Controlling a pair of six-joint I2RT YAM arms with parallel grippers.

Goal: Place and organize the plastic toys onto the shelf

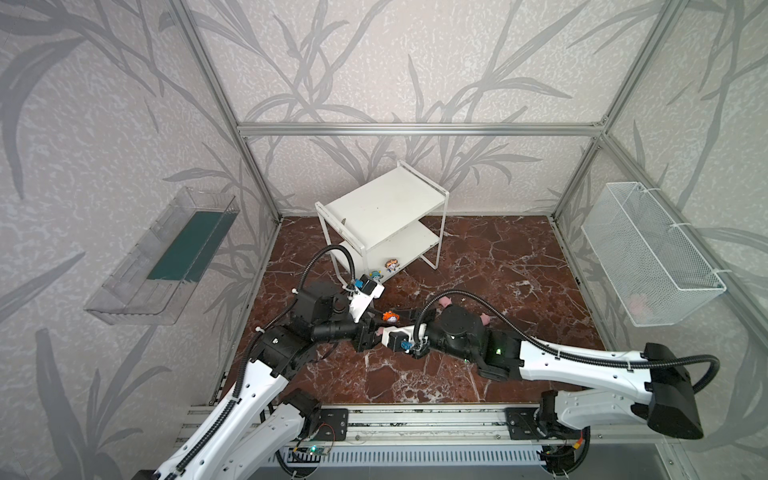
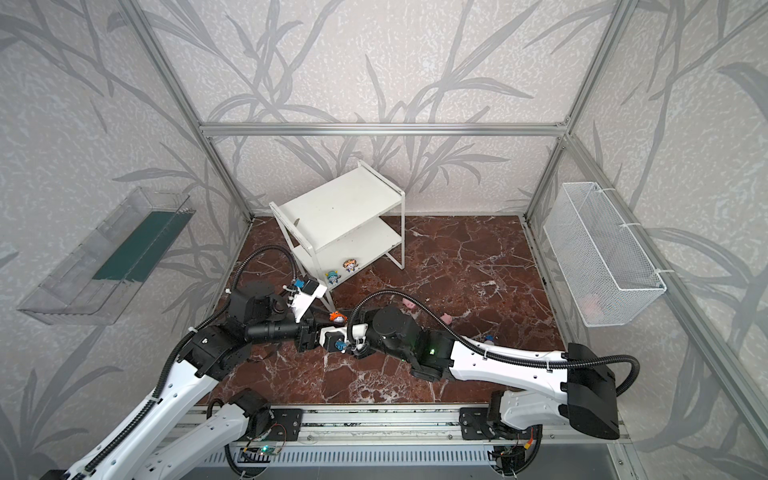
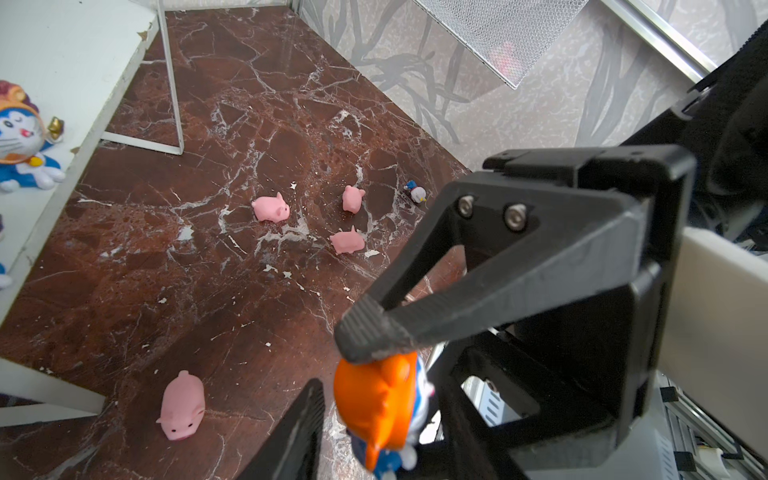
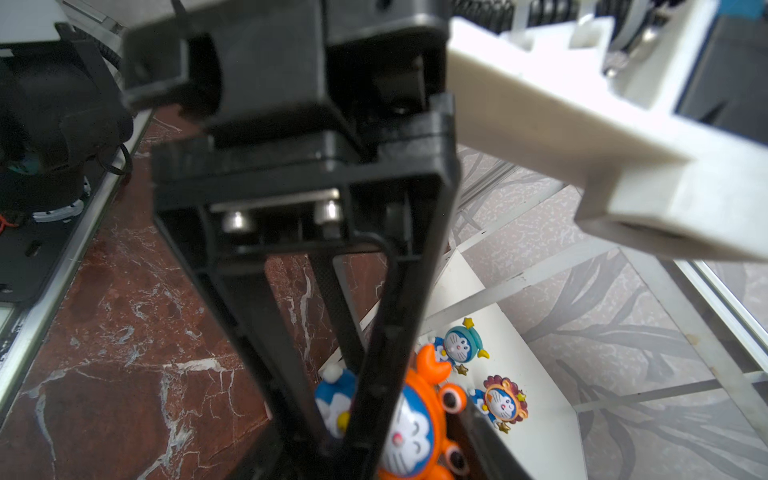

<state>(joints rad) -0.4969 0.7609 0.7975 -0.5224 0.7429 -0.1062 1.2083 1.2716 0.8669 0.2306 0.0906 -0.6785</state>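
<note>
Just off the near-left leg of the shelf (image 1: 382,208), on the robot's side of it, the two grippers meet tip to tip around the orange-hooded figurine (image 1: 390,316), which hangs clear of the marble floor (image 1: 498,257). The right gripper (image 3: 395,374) has hold of it. In the left wrist view one ribbed fingertip (image 3: 370,332) presses on the top of the orange hood, and the other finger runs along the toy's far side, mostly hidden behind it. The jaws are drawn in to the figurine's width.

The left gripper (image 4: 330,440) stands partly spread and grips nothing. One of the two fingers seen from its own wrist camera is just beside the figurine, not touching — a sliver of floor shows between them. From the right wrist camera the toy's blue body shows between the left gripper's two fingers, with its crab-eyed face beside them.

On the shelf's lower board, at the front edge, two toys stand side by side: the teal-hooded figurine (image 1: 376,275) and the lion-maned figurine (image 1: 391,265).

Four pink pigs lie on the floor in front of the shelf. One (image 3: 183,405) is close by the shelf's near leg, and three (image 3: 270,208) (image 3: 352,198) (image 3: 347,242) sit in a loose cluster farther out. The blue-and-white figurine (image 3: 417,193) lies just past that cluster — the toy farthest from the shelf.
</note>
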